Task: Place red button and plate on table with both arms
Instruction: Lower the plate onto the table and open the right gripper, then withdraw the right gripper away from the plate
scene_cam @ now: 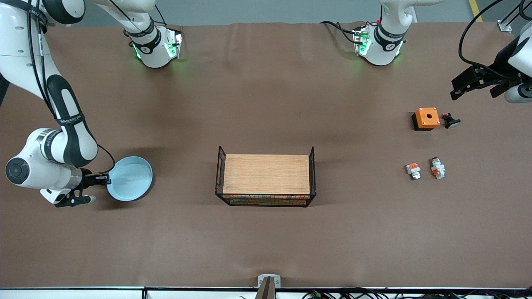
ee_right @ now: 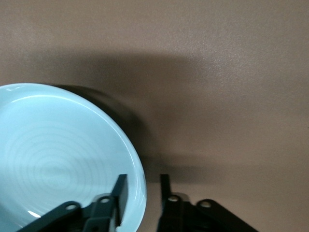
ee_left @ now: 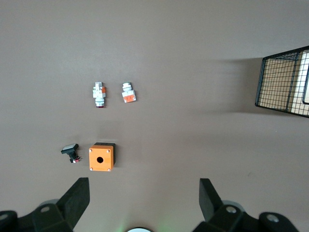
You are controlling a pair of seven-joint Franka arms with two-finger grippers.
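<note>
The pale blue plate lies on the brown table at the right arm's end. My right gripper straddles its rim, one finger inside and one outside. The fingers stand open, with a gap to the outer one. The red button, white with orange marks and a dark cap, lies on the table at the left arm's end. My left gripper hangs wide open and empty in the air over the table near that end, well above the small parts.
A white piece with a square orange top lies beside the red button. An orange box with a round hole and a small black part lie farther from the front camera. A wire basket holding a wooden board stands mid-table.
</note>
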